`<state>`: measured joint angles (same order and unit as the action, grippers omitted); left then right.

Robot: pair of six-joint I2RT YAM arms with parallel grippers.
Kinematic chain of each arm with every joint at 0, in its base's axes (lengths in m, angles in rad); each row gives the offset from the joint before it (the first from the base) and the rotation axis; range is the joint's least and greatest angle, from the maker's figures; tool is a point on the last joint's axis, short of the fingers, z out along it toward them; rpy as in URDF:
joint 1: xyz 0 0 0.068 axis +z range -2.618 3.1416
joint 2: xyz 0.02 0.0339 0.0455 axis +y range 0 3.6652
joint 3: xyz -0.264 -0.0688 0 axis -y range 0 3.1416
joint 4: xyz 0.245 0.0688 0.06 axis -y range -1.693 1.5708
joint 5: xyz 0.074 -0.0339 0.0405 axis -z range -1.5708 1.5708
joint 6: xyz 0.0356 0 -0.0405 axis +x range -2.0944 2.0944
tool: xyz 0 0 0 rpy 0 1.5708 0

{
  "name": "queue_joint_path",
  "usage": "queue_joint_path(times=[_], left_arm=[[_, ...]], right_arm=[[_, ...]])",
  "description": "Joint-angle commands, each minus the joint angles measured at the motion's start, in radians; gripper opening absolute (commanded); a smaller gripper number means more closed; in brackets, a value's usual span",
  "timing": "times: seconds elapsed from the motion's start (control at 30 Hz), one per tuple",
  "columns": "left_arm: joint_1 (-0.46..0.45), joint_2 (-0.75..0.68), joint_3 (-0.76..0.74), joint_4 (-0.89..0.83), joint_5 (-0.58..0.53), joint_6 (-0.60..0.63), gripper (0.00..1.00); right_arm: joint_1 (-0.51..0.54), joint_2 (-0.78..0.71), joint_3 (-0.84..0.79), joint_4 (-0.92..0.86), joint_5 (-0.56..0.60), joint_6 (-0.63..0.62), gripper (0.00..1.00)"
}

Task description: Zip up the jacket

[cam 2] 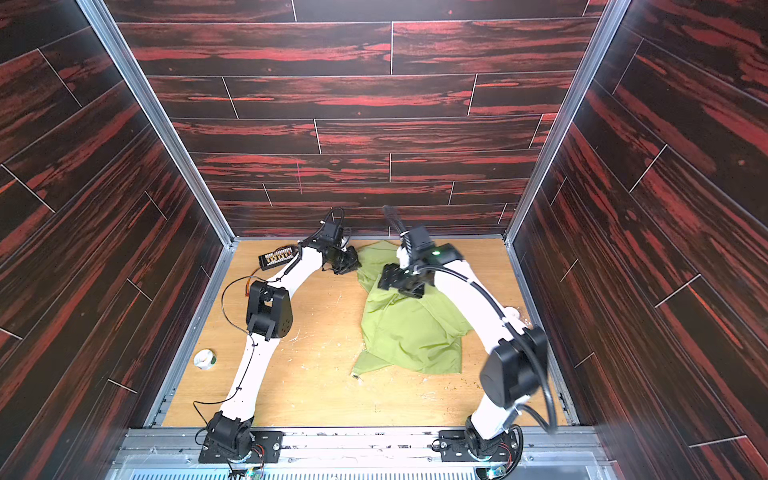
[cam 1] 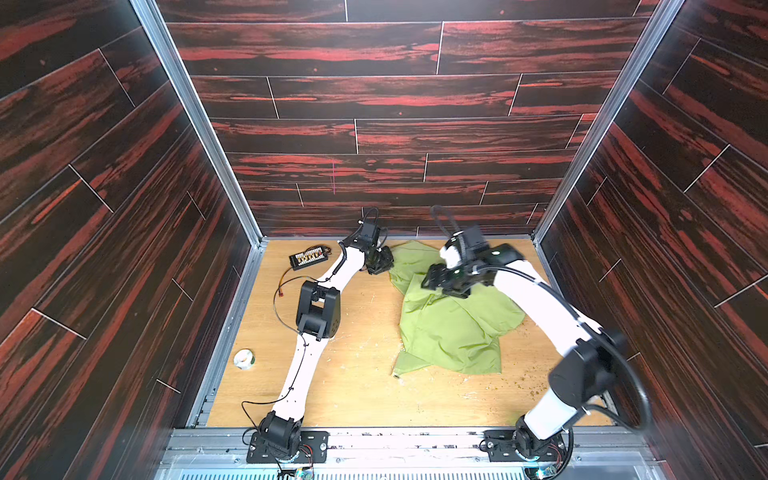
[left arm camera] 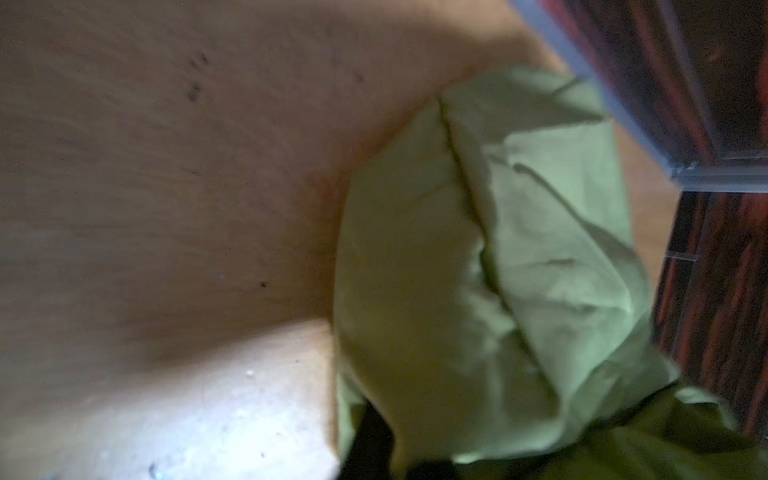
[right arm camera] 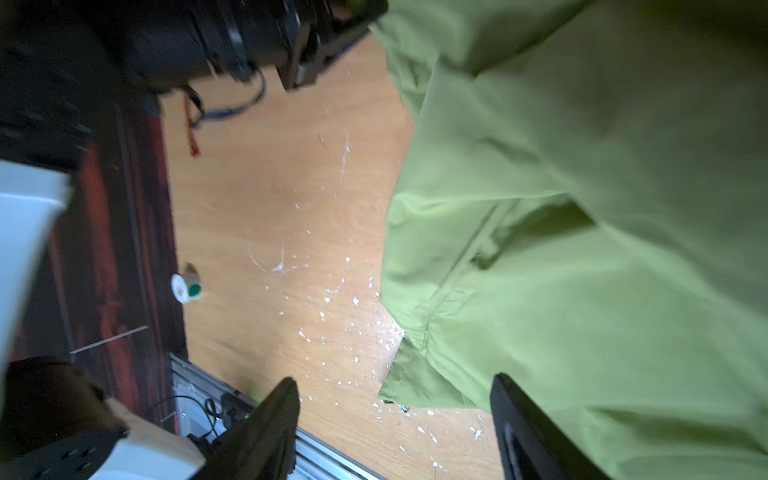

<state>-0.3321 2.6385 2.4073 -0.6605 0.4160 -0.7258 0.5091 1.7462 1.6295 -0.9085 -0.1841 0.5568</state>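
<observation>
Left gripper (cam 1: 383, 263) pinches jacket (cam 1: 449, 332), lying lengthwise far-to-near; right gripper (cam 1: 430, 279) gapes.

The left arm stretched far forward from its base with the elbow bent. The left end effector (cam 1: 383, 261) was low at the far side, its jaws closed on an edge of the jacket (cam 1: 449, 328). The right arm arched high, its wrist turned toward the middle. On the right end effector (right arm camera: 399, 419) the two fingers (right arm camera: 282, 415) stood wide apart.
</observation>
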Motion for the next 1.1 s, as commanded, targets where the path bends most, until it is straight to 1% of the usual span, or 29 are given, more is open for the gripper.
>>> queue_joint_path(times=[0.0, 0.1, 0.23, 0.37, 0.4, 0.43, 0.47, 0.5, 0.53, 0.6, 0.67, 0.73, 0.9, 1.07], left_arm=[[0.006, -0.049, -0.006, -0.032, 0.055, 0.008, 0.00], [0.019, -0.142, -0.121, -0.011, 0.060, 0.012, 0.00], [0.040, -0.296, -0.330, 0.104, 0.044, -0.007, 0.00], [0.060, -0.404, -0.468, 0.163, 0.038, -0.020, 0.00], [0.064, -0.428, -0.493, 0.169, 0.036, -0.020, 0.00], [0.067, -0.447, -0.511, 0.170, 0.036, -0.020, 0.00], [0.071, -0.468, -0.529, 0.171, 0.034, -0.018, 0.00], [0.074, -0.486, -0.542, 0.171, 0.034, -0.015, 0.00], [0.077, -0.508, -0.555, 0.170, 0.032, -0.012, 0.00], [0.084, -0.549, -0.576, 0.167, 0.030, -0.007, 0.00], [0.091, -0.588, -0.592, 0.163, 0.025, -0.005, 0.00], [0.099, -0.622, -0.599, 0.156, 0.021, -0.005, 0.00], [0.112, -0.707, -0.580, 0.130, -0.003, 0.003, 0.00], [0.113, -0.787, -0.489, 0.024, -0.025, 0.046, 0.00]], right_arm=[[0.030, 0.093, 0.003, 0.008, -0.002, 0.003, 0.76], [0.042, 0.153, -0.006, 0.017, 0.012, 0.012, 0.75], [0.051, 0.218, -0.016, 0.061, 0.024, 0.013, 0.75], [0.053, 0.282, -0.006, 0.077, 0.054, 0.018, 0.69], [0.054, 0.292, -0.007, 0.082, 0.058, 0.018, 0.66], [0.054, 0.299, -0.012, 0.091, 0.059, 0.018, 0.62], [0.053, 0.305, -0.019, 0.102, 0.062, 0.018, 0.56], [0.054, 0.311, -0.025, 0.107, 0.067, 0.017, 0.49], [0.053, 0.317, -0.029, 0.108, 0.074, 0.018, 0.39], [0.054, 0.317, -0.046, 0.119, 0.084, 0.021, 0.24], [0.054, 0.300, -0.065, 0.133, 0.095, 0.026, 0.11], [0.054, 0.268, -0.080, 0.142, 0.103, 0.030, 0.00], [0.054, 0.138, -0.139, 0.177, 0.108, 0.047, 0.00], [0.054, -0.010, -0.210, 0.202, 0.123, 0.052, 0.00]])
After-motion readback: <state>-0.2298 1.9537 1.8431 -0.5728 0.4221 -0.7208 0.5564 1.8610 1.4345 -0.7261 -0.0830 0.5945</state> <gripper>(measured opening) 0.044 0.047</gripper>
